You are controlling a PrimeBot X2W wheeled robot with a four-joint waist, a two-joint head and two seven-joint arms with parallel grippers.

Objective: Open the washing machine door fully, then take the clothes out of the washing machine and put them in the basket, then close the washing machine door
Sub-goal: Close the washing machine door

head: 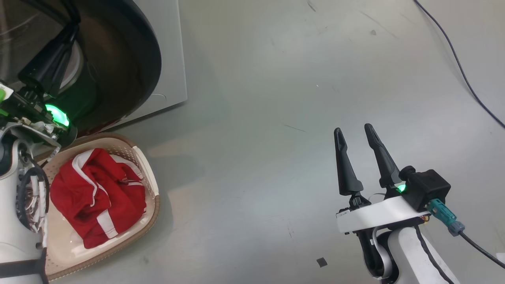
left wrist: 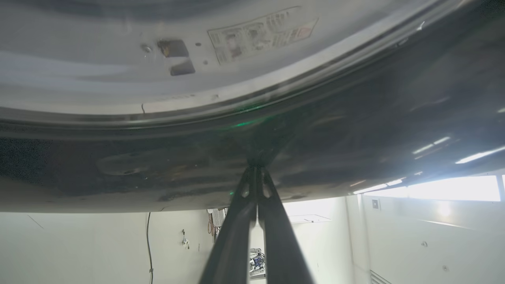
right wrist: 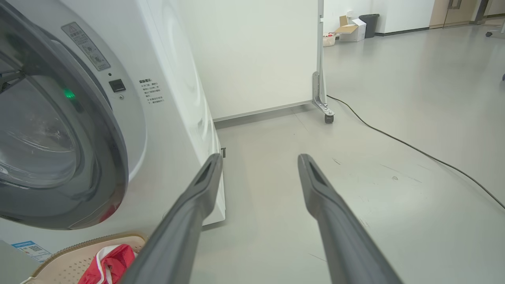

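I have the left gripper (left wrist: 256, 172) pinched shut on nothing, its joined tips set against the glossy black rim of the door (left wrist: 355, 118). Closed fingers make a stiff pusher, which I judge suits swinging it home. The door stands close to the washer (right wrist: 173, 98) but is not latched, since the latch socket (right wrist: 117, 85) on the white front shows uncovered. The clothes (head: 94, 193) lie heaped in the basket (head: 154, 205), which sits on the floor just below the door, handy for a short drop. The right gripper (head: 354, 131) hangs spread wide and empty, well off to the side, clear of the door's swing. Only the closing looks left to do.
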